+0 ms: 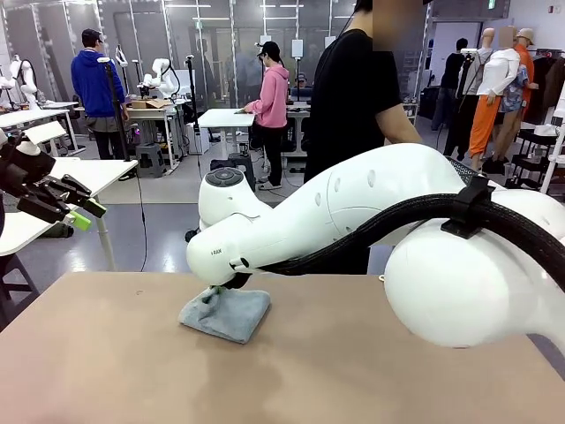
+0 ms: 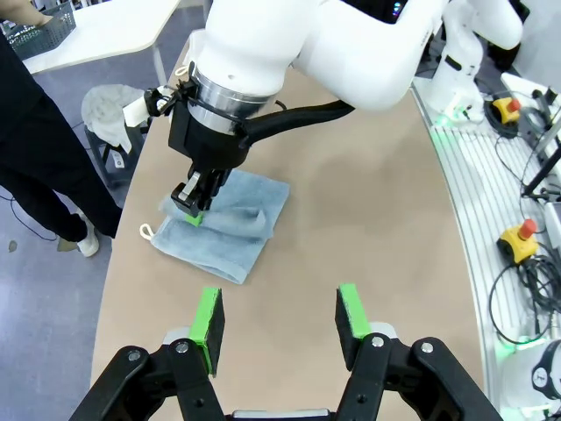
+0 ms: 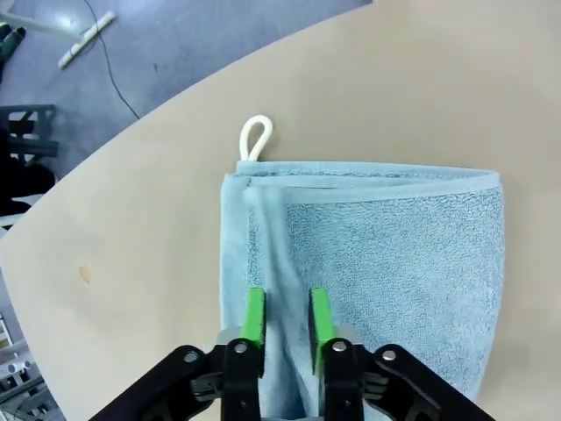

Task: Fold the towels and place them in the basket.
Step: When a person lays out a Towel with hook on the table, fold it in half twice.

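Observation:
A light blue towel [image 1: 225,314] lies folded on the tan table [image 1: 353,371], with a white hanging loop [image 3: 255,139] at one corner. My right gripper [image 3: 287,320] points down onto the towel [image 3: 386,263] near its looped edge. Its green pads stand a little apart, with a ridge of the cloth between them. From the left wrist view, that right gripper [image 2: 191,210] sits on the towel [image 2: 232,219] at its far side. My left gripper [image 2: 279,320] hangs open and empty above the table; it is raised at the left [image 1: 84,212]. A dark mesh basket [image 2: 44,31] shows by the person's hand.
A person in black [image 1: 353,97] stands at the far side of the table. My right arm's white body [image 1: 371,212] spans the middle and right of the front view. Pale cloths lie heaped on a stool [image 2: 110,110] beside the table. An emergency button [image 2: 521,241] sits on the side rail.

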{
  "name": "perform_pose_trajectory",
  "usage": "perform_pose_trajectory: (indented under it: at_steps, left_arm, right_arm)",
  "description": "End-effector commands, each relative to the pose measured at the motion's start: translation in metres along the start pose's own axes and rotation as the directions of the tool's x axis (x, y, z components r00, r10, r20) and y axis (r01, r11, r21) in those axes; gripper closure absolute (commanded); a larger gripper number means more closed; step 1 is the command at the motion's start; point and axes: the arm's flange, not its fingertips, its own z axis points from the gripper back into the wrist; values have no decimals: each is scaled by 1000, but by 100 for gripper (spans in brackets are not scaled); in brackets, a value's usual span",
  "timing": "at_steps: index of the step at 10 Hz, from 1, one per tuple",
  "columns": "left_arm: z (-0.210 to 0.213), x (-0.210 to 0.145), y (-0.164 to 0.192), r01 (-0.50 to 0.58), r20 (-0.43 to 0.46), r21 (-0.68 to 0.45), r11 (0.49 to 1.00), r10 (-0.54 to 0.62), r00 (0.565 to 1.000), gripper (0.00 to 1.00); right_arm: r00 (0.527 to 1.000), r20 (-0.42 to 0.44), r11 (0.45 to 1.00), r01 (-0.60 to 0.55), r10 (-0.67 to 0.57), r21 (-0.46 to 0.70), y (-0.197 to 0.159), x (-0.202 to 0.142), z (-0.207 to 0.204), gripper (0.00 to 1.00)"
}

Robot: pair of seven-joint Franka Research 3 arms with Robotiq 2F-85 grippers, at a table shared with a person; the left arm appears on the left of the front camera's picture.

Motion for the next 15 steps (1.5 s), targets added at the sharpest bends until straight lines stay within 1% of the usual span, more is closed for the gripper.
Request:
perform_pose_trajectory:
  at_steps: [1,2,3,4,6,7,9,11,12,14,15]
  left_arm:
    - [1,2,-2,-13,-17,8,1000,13,1000,34]
    - [1,2,-2,-13,-17,8,1000,13,1000,34]
    - [1,2,-2,-13,-17,8,1000,13,1000,34]
    - [1,2,-2,-13,-17,8,1000,13,1000,34]
    - [1,2,-2,-13,-17,8,1000,13,1000,34]
    - [1,2,-2,-13,-17,8,1000,13,1000,34]
    - [1,2,-2,-13,-17,8,1000,13,1000,34]
    - [1,2,-2,-13,-17,8,1000,13,1000,34]
    - [1,2,-2,-13,-17,8,1000,13,1000,34]
    - [1,2,-2,-13,-17,8,1000,13,1000,34]
    - [1,2,-2,-13,-17,8,1000,13,1000,34]
  right_arm:
    - [999,13,998,45,-46,49,3,-1,8,73]
    - [999,17,998,35,-36,60,2,-1,14,34]
    - [1000,18,998,10,-11,60,-3,0,22,53]
    - [998,7,998,-56,56,28,-15,0,34,14]
    - [980,-23,980,-196,195,-19,-64,10,64,14]
    - [974,-17,974,-227,226,-27,-85,17,73,14]
    - [963,-83,966,-258,256,-13,-114,25,85,14]
    - [972,-115,979,-206,203,-10,-126,22,91,14]
    - [977,-126,985,-174,173,10,-129,21,92,14]
    - [977,-130,986,-168,169,21,-133,16,90,14]
    - [976,-109,982,-187,186,-2,-133,17,86,14]
